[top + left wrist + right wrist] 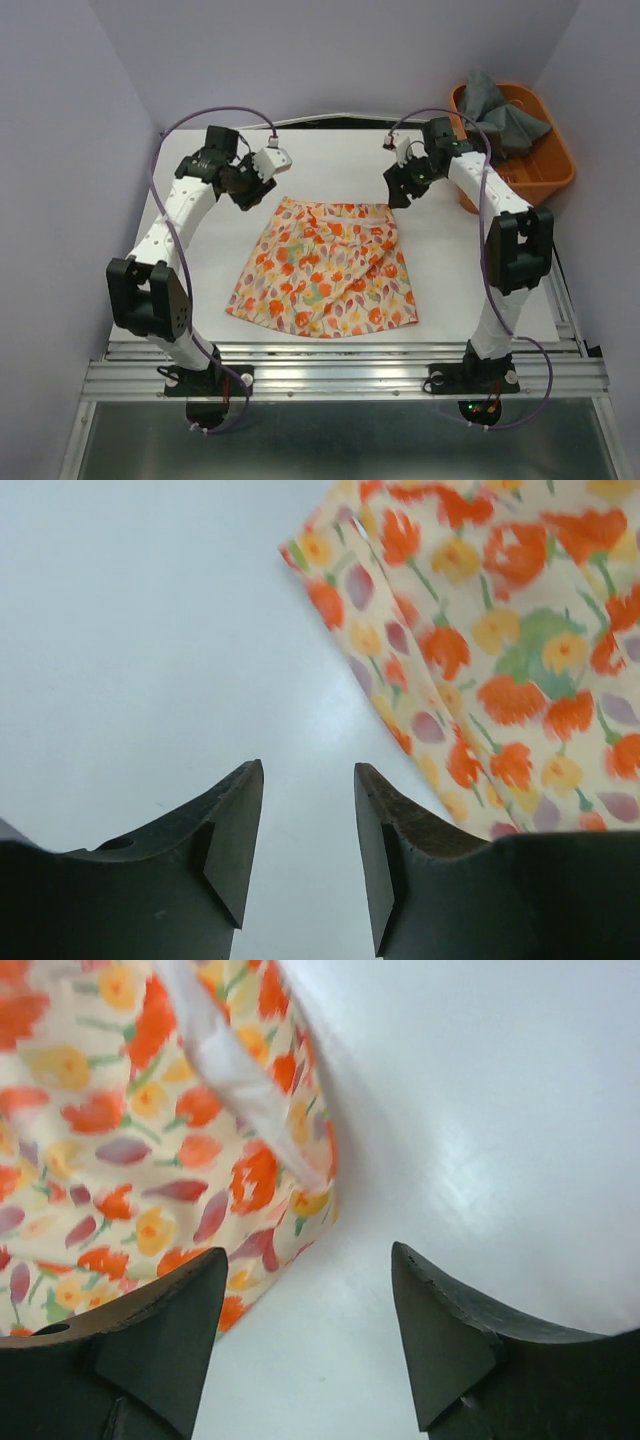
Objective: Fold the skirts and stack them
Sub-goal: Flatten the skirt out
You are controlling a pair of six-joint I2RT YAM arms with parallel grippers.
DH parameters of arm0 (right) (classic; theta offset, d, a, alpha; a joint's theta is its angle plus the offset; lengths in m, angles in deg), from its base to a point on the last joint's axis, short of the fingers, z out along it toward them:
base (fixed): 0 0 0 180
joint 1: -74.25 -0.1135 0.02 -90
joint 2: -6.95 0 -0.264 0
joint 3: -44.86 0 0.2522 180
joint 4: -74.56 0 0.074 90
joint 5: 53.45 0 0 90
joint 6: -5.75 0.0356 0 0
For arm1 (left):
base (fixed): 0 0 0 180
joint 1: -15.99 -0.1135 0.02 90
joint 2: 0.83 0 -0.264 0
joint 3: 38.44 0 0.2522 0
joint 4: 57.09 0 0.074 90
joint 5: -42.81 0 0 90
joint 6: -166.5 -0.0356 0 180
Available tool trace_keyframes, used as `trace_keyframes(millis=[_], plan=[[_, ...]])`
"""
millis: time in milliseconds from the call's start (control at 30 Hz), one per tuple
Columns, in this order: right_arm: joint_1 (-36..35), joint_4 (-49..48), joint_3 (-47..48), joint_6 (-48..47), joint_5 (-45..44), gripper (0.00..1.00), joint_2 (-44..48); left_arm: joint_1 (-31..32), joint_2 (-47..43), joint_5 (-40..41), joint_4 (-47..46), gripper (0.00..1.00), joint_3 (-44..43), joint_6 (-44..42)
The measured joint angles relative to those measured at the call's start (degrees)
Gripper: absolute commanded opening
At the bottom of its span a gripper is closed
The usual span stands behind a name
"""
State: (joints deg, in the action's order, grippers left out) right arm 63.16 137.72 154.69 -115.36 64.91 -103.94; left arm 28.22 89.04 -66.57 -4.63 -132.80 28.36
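The cream skirt with the orange, red and yellow leafy print (325, 265) lies spread flat in the middle of the white table, waistband at the far side. The dark grey skirt (500, 112) is bunched in the orange basket at the back right. My left gripper (258, 192) hovers just off the printed skirt's far left corner, open and empty (308, 770), with the print (500, 630) to its right. My right gripper (398, 192) is at the far right corner, also open and empty (310, 1255), with the print (130, 1130) to its left.
The orange plastic basket (555, 165) stands at the table's back right corner, just behind the right arm. Purple-grey walls close in the table on the left, back and right. A metal rail runs along the near edge by the arm bases.
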Motion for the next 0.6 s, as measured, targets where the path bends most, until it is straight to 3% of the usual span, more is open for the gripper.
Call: trace_keyframes(millis=[167,300,433,600], plan=[[-0.11,-0.55,11.21,-0.11,-0.15,0.56,-1.29,0.11,9.6,-5.66,-1.49,0.52,-18.38,-1.9],[-0.42,0.92,14.58,-6.97,-0.02,0.55,-2.49,0.22,19.52,-9.94,-0.79,0.52,-27.39,-2.78],[-0.98,2.84,11.23,-19.76,1.4,0.57,-2.67,0.72,28.13,-14.03,2.75,0.52,-31.87,-5.57],[-1.33,3.69,2.56,-35.17,2.19,0.62,-2.38,2.4,32.5,-16.74,9.73,0.52,-32.17,-14.56]])
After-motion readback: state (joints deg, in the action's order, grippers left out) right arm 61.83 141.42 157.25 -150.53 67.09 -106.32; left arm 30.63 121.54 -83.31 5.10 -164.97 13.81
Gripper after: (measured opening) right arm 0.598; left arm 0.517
